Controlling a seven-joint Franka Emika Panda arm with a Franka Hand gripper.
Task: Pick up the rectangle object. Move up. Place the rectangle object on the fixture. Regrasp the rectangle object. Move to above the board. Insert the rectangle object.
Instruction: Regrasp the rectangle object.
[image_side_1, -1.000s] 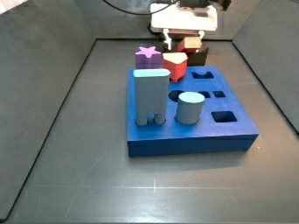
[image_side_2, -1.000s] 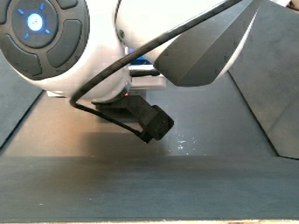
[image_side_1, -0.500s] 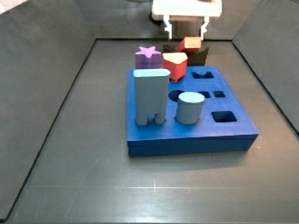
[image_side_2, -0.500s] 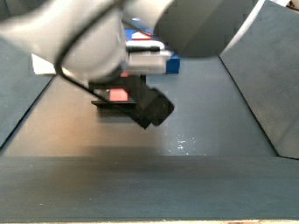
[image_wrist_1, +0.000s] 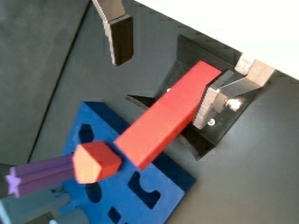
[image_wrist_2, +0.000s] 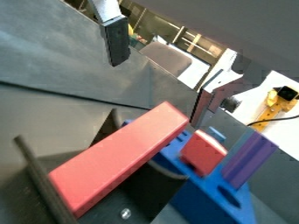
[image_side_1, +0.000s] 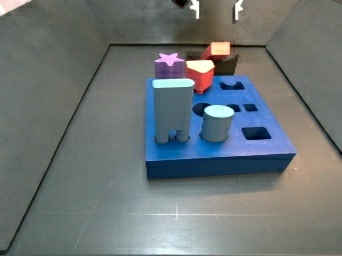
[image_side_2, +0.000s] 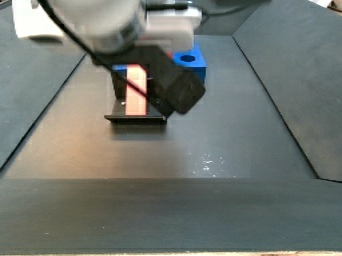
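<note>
End effector: we see its fingertips (image_side_1: 215, 9) at the top edge of a side view, jaws spread wide, holding nothing, above the fixture.
Rectangle object: we note the plain red long rectangular block (image_wrist_1: 166, 115) lying tilted in the small dark angled fixture (image_wrist_2: 77, 165), clear of both fingers (image_wrist_1: 118, 37).
Board: the large thick blue slab (image_side_1: 222, 148) sits just beside the fixture.

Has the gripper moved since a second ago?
Yes. The gripper has risen away from the rectangle object on the fixture, nearly leaving the side view.
</note>
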